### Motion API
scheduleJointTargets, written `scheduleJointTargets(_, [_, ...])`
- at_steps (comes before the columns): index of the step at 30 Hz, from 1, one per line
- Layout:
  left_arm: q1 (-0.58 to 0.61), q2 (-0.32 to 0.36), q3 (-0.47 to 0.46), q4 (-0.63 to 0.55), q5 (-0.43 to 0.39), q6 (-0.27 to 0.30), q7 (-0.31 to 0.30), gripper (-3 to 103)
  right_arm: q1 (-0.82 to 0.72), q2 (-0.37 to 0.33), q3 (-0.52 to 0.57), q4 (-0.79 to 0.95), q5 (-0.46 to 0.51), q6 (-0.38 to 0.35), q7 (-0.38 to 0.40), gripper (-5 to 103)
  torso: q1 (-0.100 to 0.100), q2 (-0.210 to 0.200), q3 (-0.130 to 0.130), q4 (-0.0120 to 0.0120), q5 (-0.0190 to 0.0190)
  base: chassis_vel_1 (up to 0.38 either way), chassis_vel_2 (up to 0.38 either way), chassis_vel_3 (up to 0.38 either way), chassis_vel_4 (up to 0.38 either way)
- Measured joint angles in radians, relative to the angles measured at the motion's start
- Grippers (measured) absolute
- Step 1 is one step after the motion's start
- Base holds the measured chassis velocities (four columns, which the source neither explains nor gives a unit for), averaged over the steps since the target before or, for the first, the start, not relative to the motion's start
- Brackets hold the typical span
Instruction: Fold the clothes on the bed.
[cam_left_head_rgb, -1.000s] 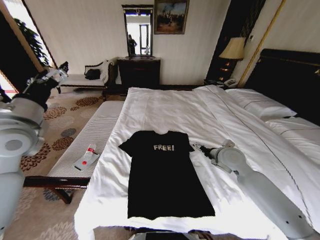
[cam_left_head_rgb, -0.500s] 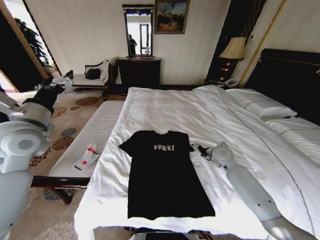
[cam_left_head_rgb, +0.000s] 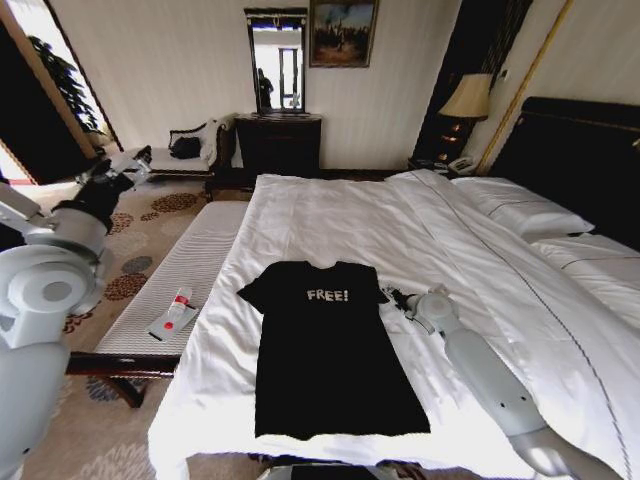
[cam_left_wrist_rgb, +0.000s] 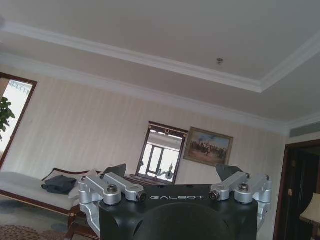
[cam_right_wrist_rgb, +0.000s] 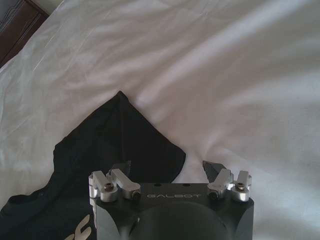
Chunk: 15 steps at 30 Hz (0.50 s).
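Your right gripper (cam_right_wrist_rgb: 167, 170), fingers spread wide, hovers over the T-shirt (cam_left_head_rgb: 330, 350) sleeve on the bed (cam_left_head_rgb: 340, 215), probably lined up to pinch; left gripper (cam_left_wrist_rgb: 175, 175), also spread, is parked aloft.

We hold our right arm stretched forward and low, its wrist bent inward, with the right gripper (cam_left_head_rgb: 393, 296) spread wide, fingers (cam_right_wrist_rgb: 121, 169) apart and nothing between them. Our left arm is raised high out to the side, elbow bent, and its left gripper (cam_left_head_rgb: 135, 157) points up and away, likewise spread with nothing held.
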Motion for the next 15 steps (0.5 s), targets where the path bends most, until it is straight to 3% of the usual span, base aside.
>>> scheduleJointTargets(12, [0.016,-0.003,-0.004,-0.02,0.0,0.003,-0.002,100,0.016,0.024,-0.014,-0.037,-0.036,0.005,-0.003,87,0.0,0.0,0.0,0.0001,0.0001,0.0,0.0,0.0,0.0])
scheduleJointTargets(14, [0.019,-0.005,-0.004,-0.023,0.0,0.004,-0.003,100,0.023,0.029,-0.021,-0.06,-0.053,0.008,-0.01,86,0.0,0.0,0.0,0.0003,0.0001,0.0,0.0,0.0,0.0])
scheduleJointTargets(15, [0.019,-0.006,-0.004,-0.023,0.0,0.004,-0.004,100,0.025,0.03,-0.023,-0.065,-0.056,0.009,-0.013,75,0.0,0.0,0.0,0.0002,0.0001,0.0,0.0,0.0,0.0])
